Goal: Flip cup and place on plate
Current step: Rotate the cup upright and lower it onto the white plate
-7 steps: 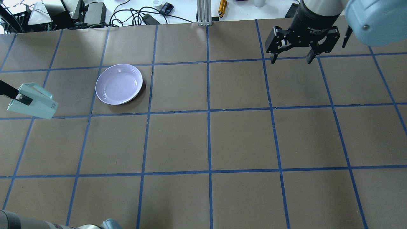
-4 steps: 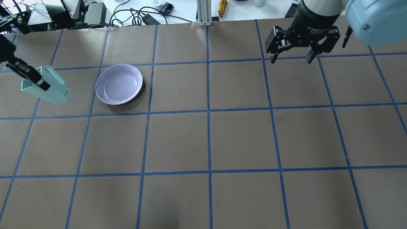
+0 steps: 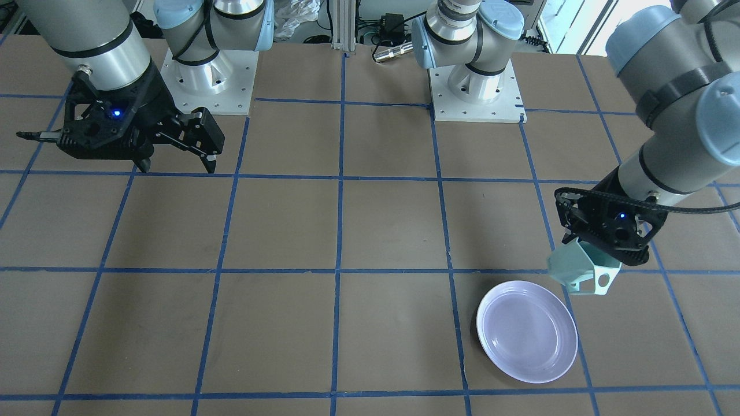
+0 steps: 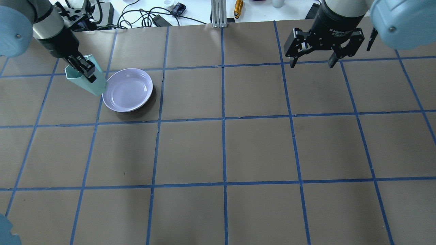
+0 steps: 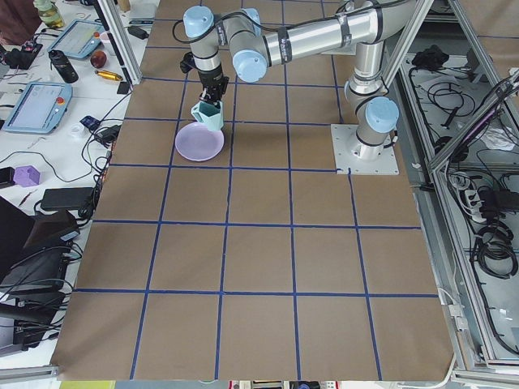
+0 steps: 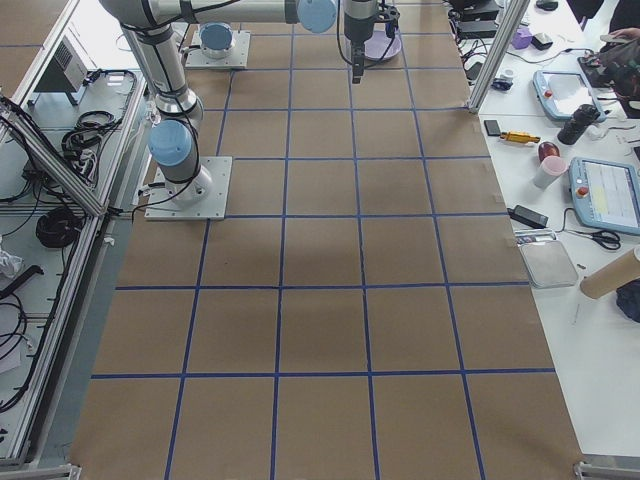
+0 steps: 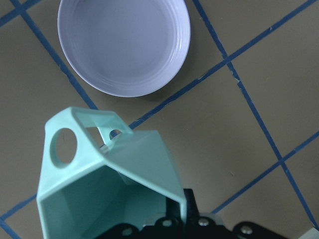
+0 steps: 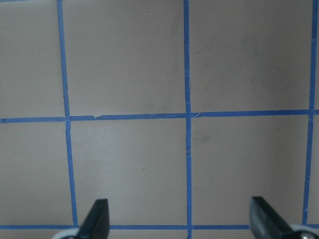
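Note:
The pale mint-green faceted cup (image 4: 96, 85) hangs tilted in my left gripper (image 4: 86, 72), which is shut on its rim wall. The cup is in the air just beside the plate's left edge in the overhead view. In the left wrist view the cup's (image 7: 107, 172) mint-green mouth faces the camera and its angular handle points toward the plate (image 7: 123, 45). The round lavender-white plate (image 4: 127, 89) lies on the table with nothing on it. In the front-facing view the cup (image 3: 575, 270) hangs above and right of the plate (image 3: 527, 331). My right gripper (image 4: 311, 64) is open and empty, far off at the back right.
The table is brown paper with a grid of blue tape (image 4: 223, 119). Cables, boxes and tools (image 4: 143, 13) lie beyond the far edge. The two arm bases (image 3: 477, 86) stand on the robot's side of the table. My right gripper's fingers (image 8: 97, 216) hover over bare paper.
My left gripper has carried the cup from the table's far left edge rightward and farther back, up to the plate's edge, turning it as it went. The right arm has not moved.

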`<state>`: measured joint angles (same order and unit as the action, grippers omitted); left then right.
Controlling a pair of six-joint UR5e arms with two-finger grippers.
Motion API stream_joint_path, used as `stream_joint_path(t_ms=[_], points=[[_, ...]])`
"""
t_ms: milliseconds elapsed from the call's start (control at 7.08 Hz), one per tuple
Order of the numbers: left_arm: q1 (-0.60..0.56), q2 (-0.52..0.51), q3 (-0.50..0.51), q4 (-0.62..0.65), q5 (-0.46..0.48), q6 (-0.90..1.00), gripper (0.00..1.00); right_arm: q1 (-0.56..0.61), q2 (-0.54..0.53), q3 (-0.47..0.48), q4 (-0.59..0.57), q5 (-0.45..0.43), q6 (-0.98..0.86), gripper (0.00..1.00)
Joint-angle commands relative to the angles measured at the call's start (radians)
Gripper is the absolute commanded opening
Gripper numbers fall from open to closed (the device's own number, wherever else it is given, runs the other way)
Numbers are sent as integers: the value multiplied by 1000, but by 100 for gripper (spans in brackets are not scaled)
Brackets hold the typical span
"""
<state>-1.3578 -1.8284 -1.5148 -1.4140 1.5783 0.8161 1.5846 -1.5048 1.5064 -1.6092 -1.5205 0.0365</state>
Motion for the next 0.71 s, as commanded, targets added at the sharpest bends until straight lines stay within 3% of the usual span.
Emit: stream_joint_path(t_ms=[0,565], points=[[-33,-55,-41,131,17,-35,0,0,0,0,0,-1,-1,100],[-61,-152,-41,236,45,-112,0,0,0,0,0,-1,-1,100]])
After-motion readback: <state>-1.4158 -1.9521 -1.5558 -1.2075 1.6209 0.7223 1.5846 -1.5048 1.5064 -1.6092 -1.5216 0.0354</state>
